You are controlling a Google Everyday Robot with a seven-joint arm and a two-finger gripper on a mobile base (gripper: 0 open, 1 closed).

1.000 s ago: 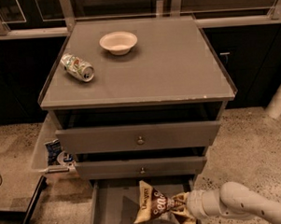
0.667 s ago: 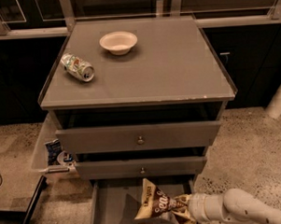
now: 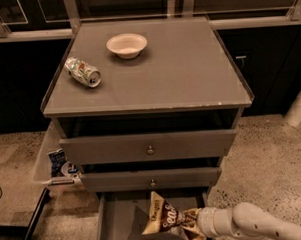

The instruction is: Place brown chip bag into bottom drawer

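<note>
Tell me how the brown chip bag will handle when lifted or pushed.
Likely floppy: the brown chip bag looks crinkled and bent where it meets the gripper, low over the bottom drawer. Probably light for its size, puffed rather than packed. Its smooth film may slip.

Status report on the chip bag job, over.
Gripper low front right, fingers shut on brown chip bag. Bag over open bottom drawer, contact unclear. Middle drawer front behind it, not blocking.
</note>
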